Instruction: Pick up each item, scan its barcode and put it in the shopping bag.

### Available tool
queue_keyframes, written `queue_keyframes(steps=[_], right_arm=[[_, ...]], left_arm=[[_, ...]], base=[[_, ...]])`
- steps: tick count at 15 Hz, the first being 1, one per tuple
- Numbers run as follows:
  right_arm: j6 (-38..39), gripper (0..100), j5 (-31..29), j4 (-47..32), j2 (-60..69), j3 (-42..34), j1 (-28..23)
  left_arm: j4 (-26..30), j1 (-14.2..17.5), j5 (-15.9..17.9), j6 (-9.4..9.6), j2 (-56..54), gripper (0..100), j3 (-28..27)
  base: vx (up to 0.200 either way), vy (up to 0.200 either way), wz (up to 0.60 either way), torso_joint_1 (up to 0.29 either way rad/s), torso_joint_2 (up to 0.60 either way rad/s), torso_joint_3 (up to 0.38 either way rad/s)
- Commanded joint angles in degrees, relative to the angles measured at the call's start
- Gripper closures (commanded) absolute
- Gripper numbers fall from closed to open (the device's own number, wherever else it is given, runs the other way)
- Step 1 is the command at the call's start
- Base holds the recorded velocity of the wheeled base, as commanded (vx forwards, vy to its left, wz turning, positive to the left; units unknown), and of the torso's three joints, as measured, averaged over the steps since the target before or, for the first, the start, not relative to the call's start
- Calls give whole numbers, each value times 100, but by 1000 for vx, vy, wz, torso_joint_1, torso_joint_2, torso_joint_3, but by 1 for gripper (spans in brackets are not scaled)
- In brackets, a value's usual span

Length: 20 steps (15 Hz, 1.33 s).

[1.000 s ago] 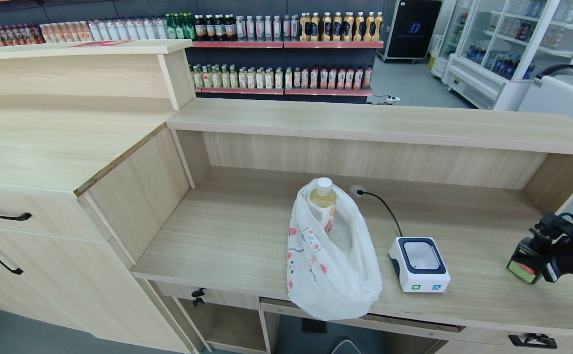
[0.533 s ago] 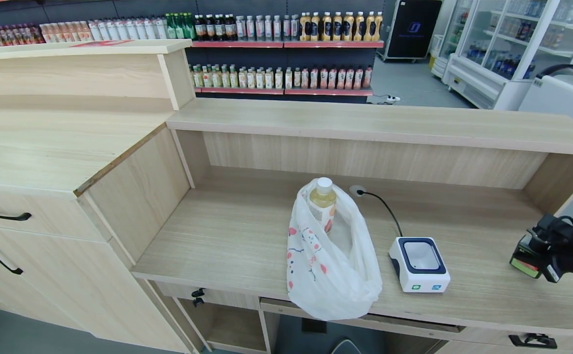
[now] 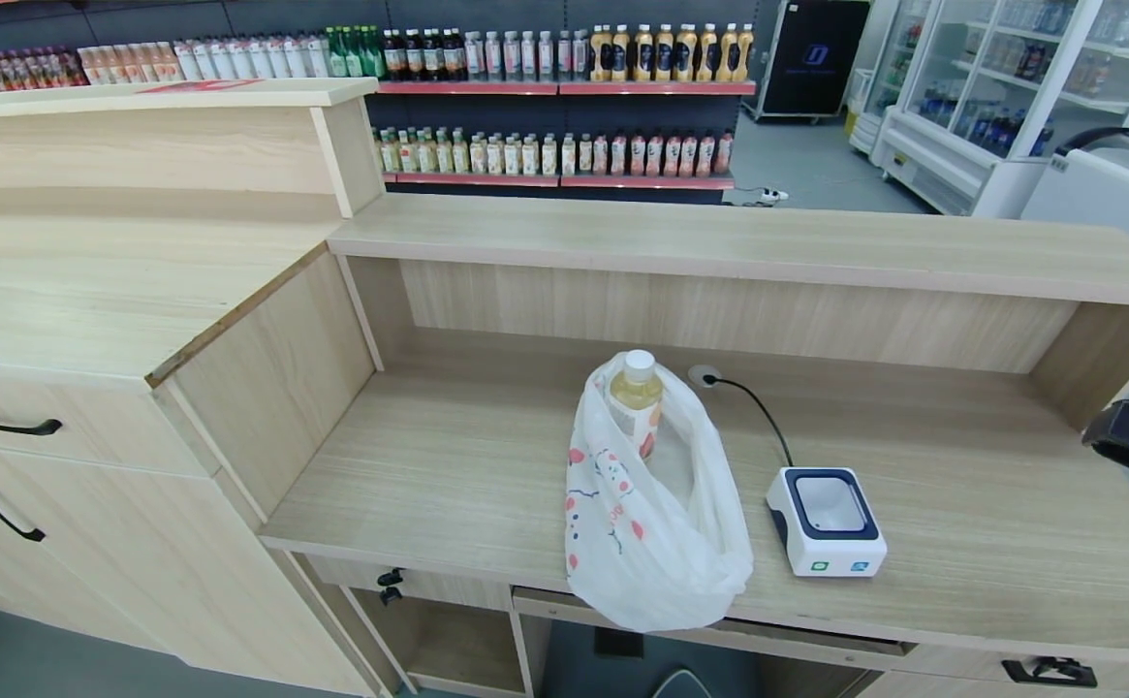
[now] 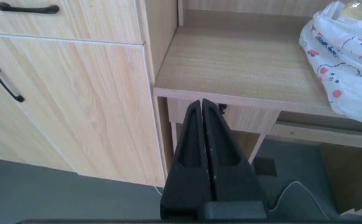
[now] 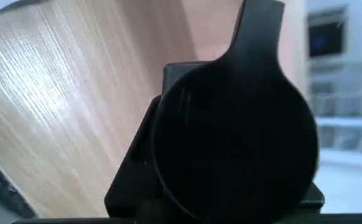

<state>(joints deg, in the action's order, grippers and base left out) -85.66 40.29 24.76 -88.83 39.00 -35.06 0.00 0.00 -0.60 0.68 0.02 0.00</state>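
Bottle: a capped drink bottle (image 3: 636, 397) is standing upright inside the shopping bag (image 3: 656, 523), its neck and pale cap showing above the far rim.
Shopping bag: the white printed bag is sitting mid-counter, slumping open toward the near edge, its lower folds hanging slightly over the front.
Handling, bottle: it is looking full, so probably fairly heavy; the plastic wall should be firm but smooth and liable to slip. A hold around the labelled body below the shoulder looks surest.
Handling, bag: the thin film is looking soft and light, likely to crumple or slide if pushed. It is better taken by the rim or a handle loop.
Scanner: the white scanner (image 3: 826, 522) is sitting just right of the bag, window facing up, its black cable (image 3: 758, 407) running to a port at the far side.
Counter: the wooden counter (image 3: 448, 465) is carrying the bag and scanner.
Left gripper: the left gripper (image 4: 201, 106) is hanging low before the counter's near-left corner, fingers pressed together on nothing.
Right gripper: the right gripper (image 3: 1121, 436) is hovering at the far right of the counter, well apart from the scanner; it is holding a black object.
Progress: with the bottle bagged, this item's part is appearing done.
Background: drink shelves (image 3: 564, 97) are lining the far wall.
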Motion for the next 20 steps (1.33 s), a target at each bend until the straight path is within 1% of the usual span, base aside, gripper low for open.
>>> queue_keyframes(steps=[1, 2, 3, 4, 5, 6, 7, 8, 9, 10, 12, 13, 16, 17, 18, 19, 20], right_arm=[[-1409, 100, 366, -6, 2010, -1017, 614], [-2262, 100, 427, -6, 2160, -1043, 992], [-3360, 100, 533, -6, 2212, -999, 1485], [-4002, 100, 541, 3, 2221, -982, 1862], [-4951, 100, 559, 11, 2204, -964, 2618], [-5479, 100, 559, 64, 2160, -964, 3084], [-5988, 100, 550, 301, 2037, -999, 3497], [-6340, 100, 550, 609, 1887, -999, 3849], [-6542, 100, 550, 952, 1808, -999, 4148], [-6560, 100, 550, 1295, 1755, -1017, 4385], [-6533, 100, 524, 1673, 1878, -982, 4745], [-6516, 100, 515, 1734, 1896, -982, 4947], [-6498, 100, 471, 1743, 1755, -1087, 5985], [-6498, 100, 234, 1734, 1782, -1105, 6301], [-6498, 100, 67, 1699, 1826, -1114, 6486], [-6472, 100, 58, 1699, 1843, -1114, 6617], [-6463, 100, 58, 1699, 1834, -1114, 6863]], left_arm=[[0, 0, -2, 2, -2, 100, 0], [0, 0, -2, 2, -2, 100, 0], [0, 0, -2, 2, -2, 100, 0], [0, 0, -2, 2, -2, 100, 0], [0, 0, -2, 2, -2, 100, 0], [0, 0, -2, 2, -2, 100, 0], [0, 0, -2, 2, -2, 100, 0], [0, 0, -2, 2, -2, 100, 0], [0, 0, -2, 2, -2, 100, 0], [0, 0, -2, 2, -2, 100, 0], [0, 0, -2, 2, -2, 100, 0], [0, 0, -2, 2, -2, 100, 0], [0, 0, -2, 2, -2, 100, 0], [0, 0, -2, 2, -2, 100, 0], [0, 0, -2, 2, -2, 100, 0], [0, 0, -2, 2, -2, 100, 0], [0, 0, -2, 2, -2, 100, 0]], base=[[0, 0, 0, 0, 0, 0], [0, 0, 0, 0, 0, 0], [0, 0, 0, 0, 0, 0], [0, 0, 0, 0, 0, 0], [0, 0, 0, 0, 0, 0], [0, 0, 0, 0, 0, 0], [0, 0, 0, 0, 0, 0], [0, 0, 0, 0, 0, 0], [0, 0, 0, 0, 0, 0], [0, 0, 0, 0, 0, 0], [0, 0, 0, 0, 0, 0], [0, 0, 0, 0, 0, 0], [0, 0, 0, 0, 0, 0], [0, 0, 0, 0, 0, 0], [0, 0, 0, 0, 0, 0], [0, 0, 0, 0, 0, 0], [0, 0, 0, 0, 0, 0]])
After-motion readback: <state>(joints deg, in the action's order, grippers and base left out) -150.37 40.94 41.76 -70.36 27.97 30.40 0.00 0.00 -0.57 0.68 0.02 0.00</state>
